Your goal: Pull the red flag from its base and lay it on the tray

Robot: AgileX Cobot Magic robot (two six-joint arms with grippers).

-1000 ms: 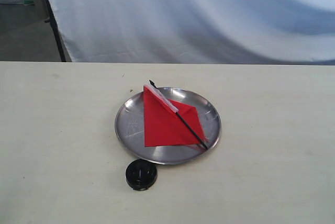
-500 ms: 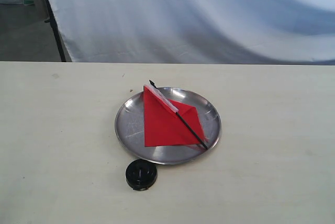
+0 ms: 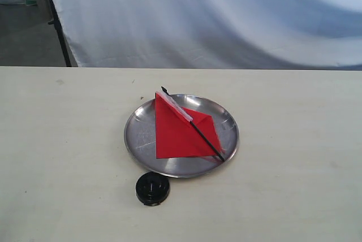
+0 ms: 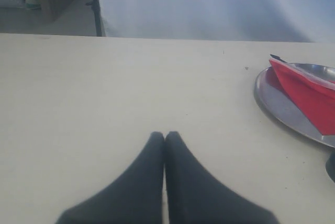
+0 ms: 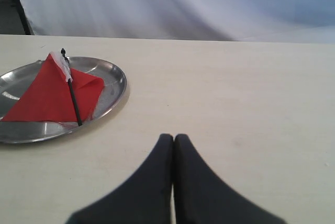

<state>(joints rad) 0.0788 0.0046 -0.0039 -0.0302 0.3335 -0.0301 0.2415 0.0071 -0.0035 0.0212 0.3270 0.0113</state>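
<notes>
The red flag (image 3: 178,132) lies folded on the steel tray (image 3: 138,134), its black pole running diagonally from the far rim to the near right rim. The black base (image 3: 152,188) stands on the table just in front of the tray, apart from it. Neither arm shows in the exterior view. The left gripper (image 4: 164,136) is shut and empty over bare table, with the tray (image 4: 277,103) and flag (image 4: 309,98) off to one side. The right gripper (image 5: 173,138) is also shut and empty; the tray (image 5: 112,85) and flag (image 5: 49,96) lie some way from it.
A pale table (image 3: 294,185) carries everything. A white cloth backdrop (image 3: 226,16) hangs behind its far edge, with a dark stand leg (image 3: 59,33) at the back left.
</notes>
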